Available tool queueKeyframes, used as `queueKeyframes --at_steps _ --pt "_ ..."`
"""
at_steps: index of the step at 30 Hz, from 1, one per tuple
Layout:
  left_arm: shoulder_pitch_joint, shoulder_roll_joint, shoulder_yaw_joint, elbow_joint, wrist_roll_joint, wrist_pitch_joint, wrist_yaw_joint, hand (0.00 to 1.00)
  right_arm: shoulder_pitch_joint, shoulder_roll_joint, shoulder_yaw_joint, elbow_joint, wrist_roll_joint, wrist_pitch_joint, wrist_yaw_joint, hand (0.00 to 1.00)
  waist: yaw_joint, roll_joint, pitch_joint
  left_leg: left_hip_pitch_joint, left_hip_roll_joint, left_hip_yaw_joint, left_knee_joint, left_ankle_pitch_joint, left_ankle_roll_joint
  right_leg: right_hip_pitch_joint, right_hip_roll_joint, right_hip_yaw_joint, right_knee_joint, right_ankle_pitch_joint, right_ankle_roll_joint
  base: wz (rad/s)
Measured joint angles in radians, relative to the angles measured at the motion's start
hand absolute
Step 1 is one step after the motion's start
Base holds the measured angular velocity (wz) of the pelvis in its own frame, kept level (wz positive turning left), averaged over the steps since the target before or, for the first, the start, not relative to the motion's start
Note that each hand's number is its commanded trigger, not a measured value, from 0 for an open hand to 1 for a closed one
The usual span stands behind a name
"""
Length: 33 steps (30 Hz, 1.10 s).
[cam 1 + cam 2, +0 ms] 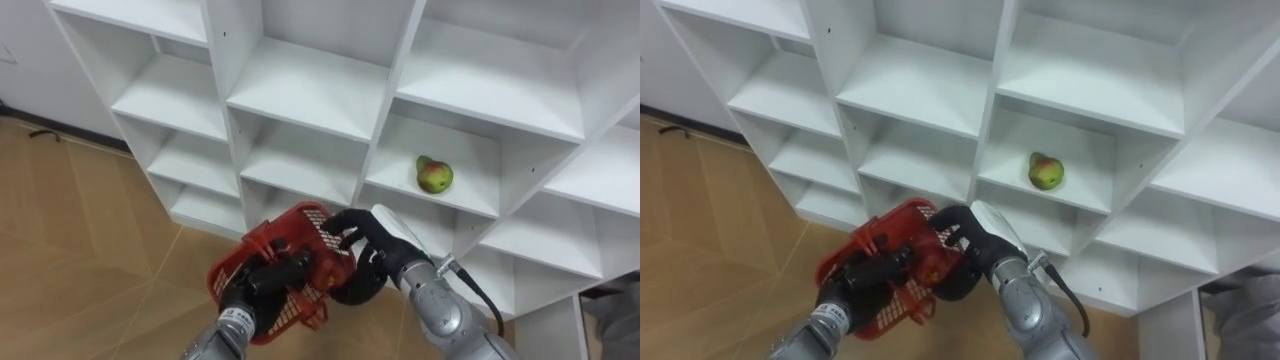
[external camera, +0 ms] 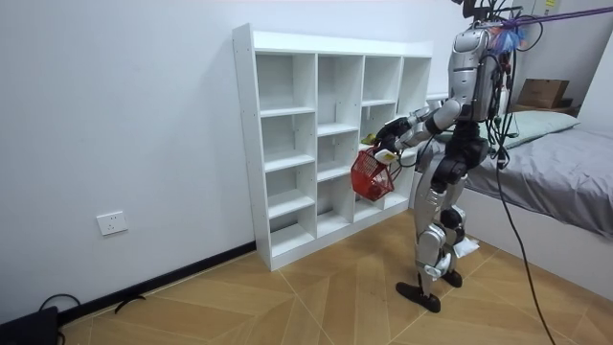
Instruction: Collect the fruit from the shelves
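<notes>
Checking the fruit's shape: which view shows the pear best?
Left eye view: the pear lies unobstructed on its shelf. The right eye view shows it about as well; in the room view it is too small to make out.

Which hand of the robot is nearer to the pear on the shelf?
The right hand. It is at the rim of the basket, below and to the left of the pear. The left hand grips the basket farther left and lower.

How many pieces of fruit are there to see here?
1. A green-and-red pear-shaped fruit lies in one compartment of the white shelf unit. The red plastic mesh basket below it is partly hidden, so it may hold more.
</notes>
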<state>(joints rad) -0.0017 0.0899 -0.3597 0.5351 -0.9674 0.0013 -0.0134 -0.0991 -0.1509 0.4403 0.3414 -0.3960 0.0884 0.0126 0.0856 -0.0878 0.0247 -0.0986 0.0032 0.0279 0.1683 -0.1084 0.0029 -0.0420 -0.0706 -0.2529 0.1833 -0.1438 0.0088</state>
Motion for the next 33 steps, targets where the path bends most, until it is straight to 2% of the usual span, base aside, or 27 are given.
queueKeyframes --at_steps 25,28,31,33 --pt "0.003 0.003 0.002 0.008 0.028 0.005 -0.004 1.00 0.000 -0.001 0.000 0.006 0.004 0.000 -0.002 0.00 0.001 -0.003 -0.0007 -0.002 0.000 -0.001 0.003 0.000 0.000 0.000 0.000 -0.001 0.001 0.000 0.000 0.00" --pt "0.004 0.002 0.001 0.008 0.027 0.005 -0.004 1.00 0.000 -0.001 0.000 0.005 0.025 0.000 -0.005 0.00 0.000 -0.003 -0.0007 -0.001 0.000 -0.001 0.003 0.000 0.000 0.000 0.000 -0.001 0.001 0.000 0.000 0.00" --pt "0.005 0.001 0.001 0.008 0.023 0.005 -0.001 1.00 0.000 -0.011 -0.011 0.003 0.124 -0.004 -0.012 0.00 -0.004 -0.003 -0.0007 0.000 0.000 0.000 0.003 0.000 0.000 0.000 0.000 -0.001 0.001 0.000 0.000 0.00" --pt "0.008 0.006 0.009 0.008 0.026 0.005 0.006 1.00 0.001 -0.014 -0.055 0.001 0.180 -0.006 -0.029 0.00 -0.014 -0.003 -0.0009 0.004 0.000 0.000 0.003 0.000 0.000 0.004 0.000 0.001 0.001 0.000 0.000 0.00"
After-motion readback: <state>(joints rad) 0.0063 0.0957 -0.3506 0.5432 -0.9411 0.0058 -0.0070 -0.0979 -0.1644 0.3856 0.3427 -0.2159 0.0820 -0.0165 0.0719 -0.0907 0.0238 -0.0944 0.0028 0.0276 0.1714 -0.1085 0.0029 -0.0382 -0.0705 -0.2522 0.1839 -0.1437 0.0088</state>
